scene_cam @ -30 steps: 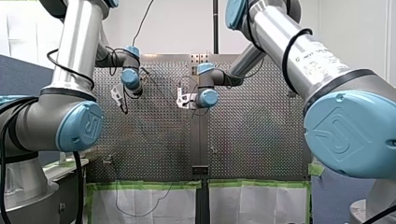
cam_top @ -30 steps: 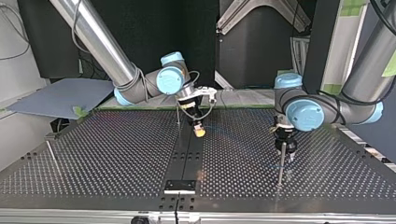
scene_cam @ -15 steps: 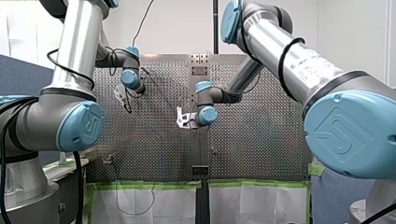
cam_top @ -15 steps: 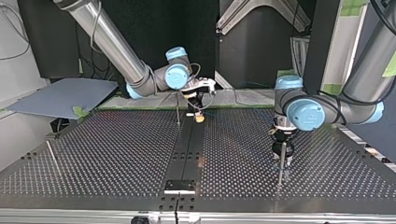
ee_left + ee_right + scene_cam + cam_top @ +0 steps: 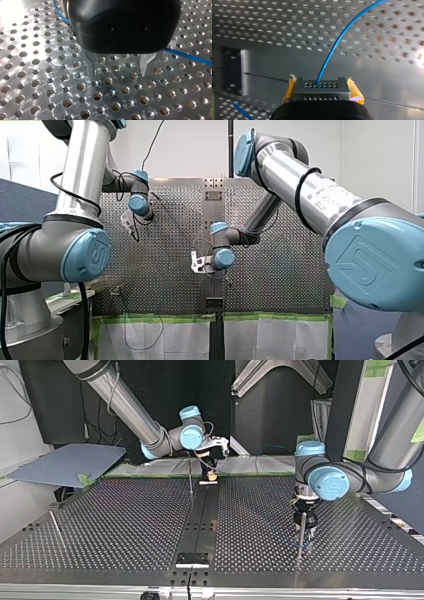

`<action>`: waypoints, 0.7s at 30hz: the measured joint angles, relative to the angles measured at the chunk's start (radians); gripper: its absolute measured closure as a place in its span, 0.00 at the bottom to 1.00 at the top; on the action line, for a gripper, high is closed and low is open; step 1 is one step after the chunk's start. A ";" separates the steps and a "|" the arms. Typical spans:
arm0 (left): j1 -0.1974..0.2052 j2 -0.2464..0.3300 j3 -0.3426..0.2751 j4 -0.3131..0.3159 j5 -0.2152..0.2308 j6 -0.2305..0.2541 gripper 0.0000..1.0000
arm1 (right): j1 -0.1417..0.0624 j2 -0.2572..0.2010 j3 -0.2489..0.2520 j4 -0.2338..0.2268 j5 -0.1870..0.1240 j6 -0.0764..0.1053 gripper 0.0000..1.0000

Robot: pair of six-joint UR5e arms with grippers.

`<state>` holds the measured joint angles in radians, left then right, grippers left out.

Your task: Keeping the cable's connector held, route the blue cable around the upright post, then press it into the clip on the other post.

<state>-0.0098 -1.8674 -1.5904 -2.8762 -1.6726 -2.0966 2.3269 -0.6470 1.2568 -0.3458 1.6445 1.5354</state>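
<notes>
In the front view our right gripper (image 5: 199, 264) hangs over the perforated table (image 5: 150, 270), above its smooth centre strip (image 5: 214, 215); our left gripper (image 5: 132, 231) stands well to the left of that strip.

In the top view the right gripper sits at the far end of the centre strip; a thin post (image 5: 190, 480) stands just beside the strip, at the view's left; the left gripper is well off the strip at the view's right, and a second post (image 5: 300, 540) seems to rise just in front of it, though we cannot tell whether they touch.

In the left wrist view the metal fingers (image 5: 90, 63) stand released, with only table between them; the blue cable (image 5: 187, 56) runs behind the gripper.

In the right wrist view the yellow pads (image 5: 355, 91) are clamped on the grey connector (image 5: 322, 91); the blue cable climbs from its top, away over the strip.
</notes>
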 joint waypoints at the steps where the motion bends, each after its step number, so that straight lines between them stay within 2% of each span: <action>1: 0.000 0.000 0.000 0.000 0.000 0.000 0.13 | 0.001 0.007 0.001 -0.001 0.001 -0.001 1.00; 10: 0.001 0.000 0.000 -0.001 0.000 -0.002 0.13 | 0.004 0.048 0.034 -0.039 0.024 -0.004 1.00; 18: 0.003 0.000 0.000 0.000 0.000 -0.007 0.13 | 0.001 0.106 0.044 -0.070 0.035 -0.004 1.00; 21: 0.004 0.000 0.000 -0.001 0.000 -0.007 0.13 | 0.000 0.131 0.060 -0.091 0.043 0.005 1.00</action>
<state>-0.0060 -1.8673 -1.5904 -2.8770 -1.6725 -2.1039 2.3264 -0.5156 1.3168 -0.4368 1.6877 1.5401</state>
